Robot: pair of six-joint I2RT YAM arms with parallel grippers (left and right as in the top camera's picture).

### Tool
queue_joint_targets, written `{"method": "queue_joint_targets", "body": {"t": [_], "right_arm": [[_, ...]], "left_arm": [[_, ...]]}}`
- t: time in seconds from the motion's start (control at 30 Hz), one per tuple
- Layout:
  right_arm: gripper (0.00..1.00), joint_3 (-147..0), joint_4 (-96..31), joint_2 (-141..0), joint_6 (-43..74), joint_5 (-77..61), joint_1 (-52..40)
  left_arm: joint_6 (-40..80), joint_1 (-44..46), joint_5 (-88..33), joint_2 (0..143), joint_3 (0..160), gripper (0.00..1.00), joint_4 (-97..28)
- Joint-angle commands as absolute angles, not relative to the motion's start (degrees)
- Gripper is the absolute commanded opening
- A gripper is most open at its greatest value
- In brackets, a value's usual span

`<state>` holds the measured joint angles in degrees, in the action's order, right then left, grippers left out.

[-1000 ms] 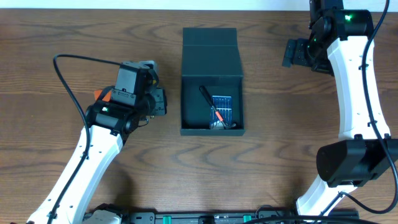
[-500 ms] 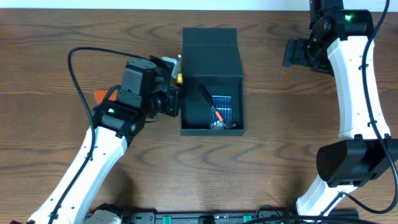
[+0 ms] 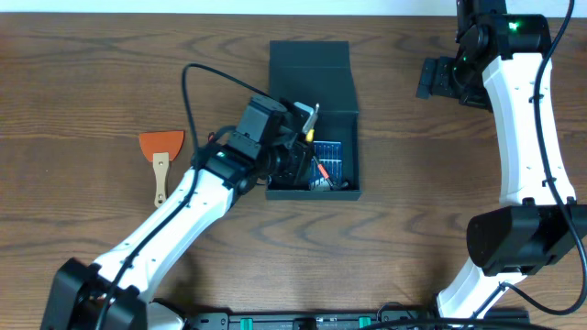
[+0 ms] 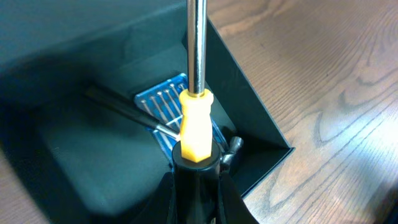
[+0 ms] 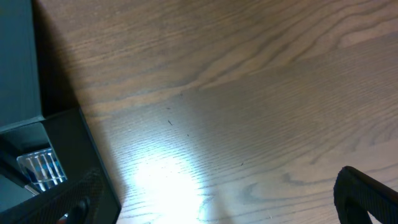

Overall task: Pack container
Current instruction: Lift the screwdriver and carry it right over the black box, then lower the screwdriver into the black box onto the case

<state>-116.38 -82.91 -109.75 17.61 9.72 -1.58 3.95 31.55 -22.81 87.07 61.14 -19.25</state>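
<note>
1. Overhead: I am seeing the container [image 3: 310, 82] sitting open at the middle of the table [image 3: 92, 55], its flap lid folded back toward the far edge. My left gripper [image 3: 298, 147] is reaching in over its left wall, clamping a yellow-handled screwdriver [image 3: 312, 126]. My right gripper [image 3: 431, 78] is hanging well apart on the container's right, jaws spread. An orange scraper [image 3: 160, 156] is lying on the wood far to the left.
2. Left wrist: the left gripper [image 4: 196, 193] is pinching the screwdriver [image 4: 196, 124] by its dark base. The steel shaft is pointing away over the container [image 4: 261, 130], above a blue case [image 4: 163, 102] and a dark-handled tool [image 4: 118, 106].
3. Right wrist: the container [image 5: 62, 137] is showing at the left edge, and one finger [image 5: 367, 193] is hovering over the wood.
</note>
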Motion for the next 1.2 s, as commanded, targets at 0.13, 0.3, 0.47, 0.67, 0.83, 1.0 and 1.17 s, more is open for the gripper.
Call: {"method": "queue_joint_targets", "body": {"t": [0.13, 0.3, 0.47, 0.67, 0.83, 1.0, 1.17], "right_arm": [[0.99, -117.43, -83.0, -109.36, 18.41, 10.28, -1.54], [0.99, -117.43, -83.0, -109.36, 18.41, 10.28, -1.52], [0.99, -117.43, -83.0, -109.36, 18.41, 10.28, -1.54], [0.99, -117.43, -83.0, -109.36, 18.41, 10.28, -1.52], [0.99, -117.43, -83.0, -109.36, 18.41, 10.28, -1.52], [0.99, -117.43, -83.0, -109.36, 18.39, 10.28, -1.54], [0.99, -117.43, -83.02, -109.36, 18.41, 10.28, -1.54]], "left_arm": [[2.35, 32.23, -23.35, 92.16, 62.61, 0.06, -17.76], [0.73, 32.23, -23.35, 94.83, 62.61, 0.06, -17.3], [0.4, 32.23, -23.35, 96.42, 62.61, 0.06, -17.23], [0.4, 32.23, -23.31, 98.1, 62.61, 0.06, -17.23], [0.43, 32.23, -20.23, 99.15, 62.59, 0.06, -17.72], [-0.23, 32.23, -19.86, 99.33, 62.59, 0.06, -17.72], [-0.21, 32.23, -19.86, 99.72, 62.59, 0.06, -17.72]]}}
